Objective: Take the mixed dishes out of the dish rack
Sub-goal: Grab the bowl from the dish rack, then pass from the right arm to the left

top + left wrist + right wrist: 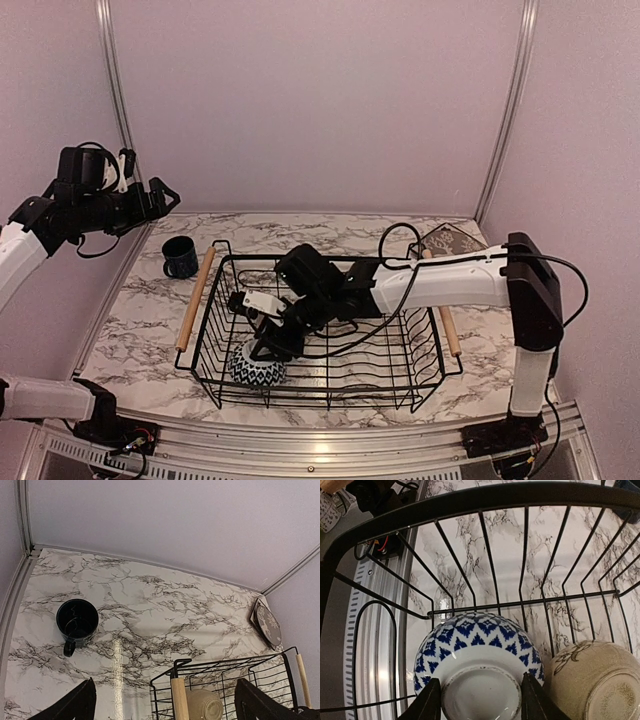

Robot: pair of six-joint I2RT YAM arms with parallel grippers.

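My right claw (480,681) straddles the foot ring of the upturned small blue-and-white patterned bowl (477,640) just beneath it in the dish rack (520,601). That ring gives me something to pinch, and I'm squeezing it. My left claw (165,682) hangs spread and empty.

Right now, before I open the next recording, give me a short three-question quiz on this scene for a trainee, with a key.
1. True or false: the dark blue ceramic mug stands inside the black wire dish rack.
2. The right gripper has its fingers on either side of the foot of which dish? A) the mug B) the upturned small blue-and-white patterned bowl C) a round grey plate
3. What colour is the second bowl, which lies beside it in the rack?
Key: 1 false, it stands on the marble-patterned table, left of the rack. 2 B. 3 beige.
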